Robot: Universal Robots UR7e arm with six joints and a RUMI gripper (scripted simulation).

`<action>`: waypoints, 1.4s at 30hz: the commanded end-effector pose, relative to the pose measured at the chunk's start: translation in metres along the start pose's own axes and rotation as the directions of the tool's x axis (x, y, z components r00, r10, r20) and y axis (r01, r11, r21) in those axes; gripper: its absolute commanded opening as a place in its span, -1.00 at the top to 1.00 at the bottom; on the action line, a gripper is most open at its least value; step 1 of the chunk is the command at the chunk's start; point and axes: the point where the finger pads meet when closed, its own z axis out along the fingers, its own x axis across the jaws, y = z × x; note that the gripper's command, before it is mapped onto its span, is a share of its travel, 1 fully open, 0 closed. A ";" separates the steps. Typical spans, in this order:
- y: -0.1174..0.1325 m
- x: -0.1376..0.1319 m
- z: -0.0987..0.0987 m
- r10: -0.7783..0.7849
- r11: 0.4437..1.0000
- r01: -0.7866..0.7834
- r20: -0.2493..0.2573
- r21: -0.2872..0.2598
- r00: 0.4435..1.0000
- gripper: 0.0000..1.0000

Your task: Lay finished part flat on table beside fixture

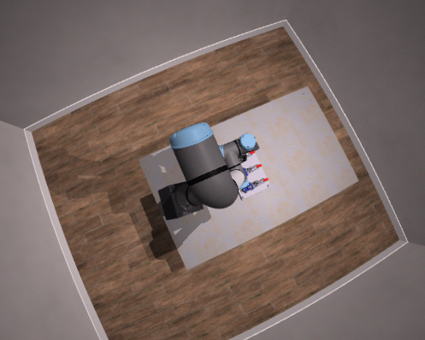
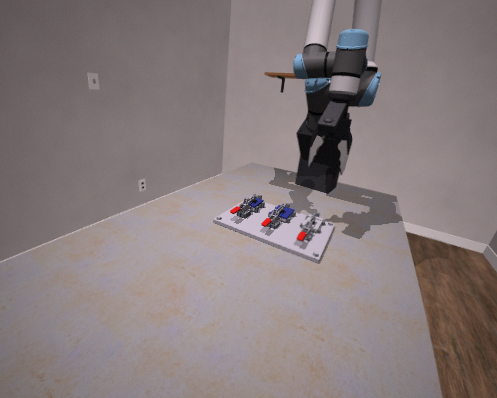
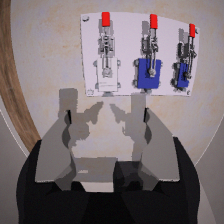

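Note:
The fixture (image 1: pixel 255 193) (image 2: pixel 289 238) (image 3: pixel 125 30) is a pale plate with three red-handled toggle clamps. The pale finished part (image 3: pixel 104 84) sits in the left station in the wrist view, with the clamp's tip over it; its slot is not clear. One blue blank (image 2: pixel 287 212) (image 3: pixel 143 81) is under the middle clamp, and another blue blank (image 2: pixel 257 202) (image 3: pixel 180 80) is under the right clamp in the wrist view. My gripper (image 2: pixel 325 164) (image 3: pixel 107 109) is open with nothing between its fingers, high above the table. In the top view the arm hides the fingers.
The red handles, such as the left one (image 3: pixel 105 20), point away from my gripper in the wrist view. The table (image 1: pixel 302 149) (image 2: pixel 183 300) extends around the fixture. The arm's dark base (image 1: pixel 174 202) stands near one table edge. Shadows of the arm fall beside the fixture.

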 end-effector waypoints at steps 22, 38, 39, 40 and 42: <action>0.000 0.000 0.000 0.000 1.000 0.000 0.000 0.001 1.000 -0.17; 0.000 0.000 0.000 0.000 1.000 0.000 0.000 0.001 1.000 0.44; 0.000 0.000 0.000 0.000 1.000 0.000 0.000 0.001 1.000 0.44; 0.000 0.000 0.000 0.000 1.000 0.000 0.000 0.001 1.000 0.44; 0.000 0.000 0.000 0.000 1.000 0.000 0.000 0.001 1.000 0.44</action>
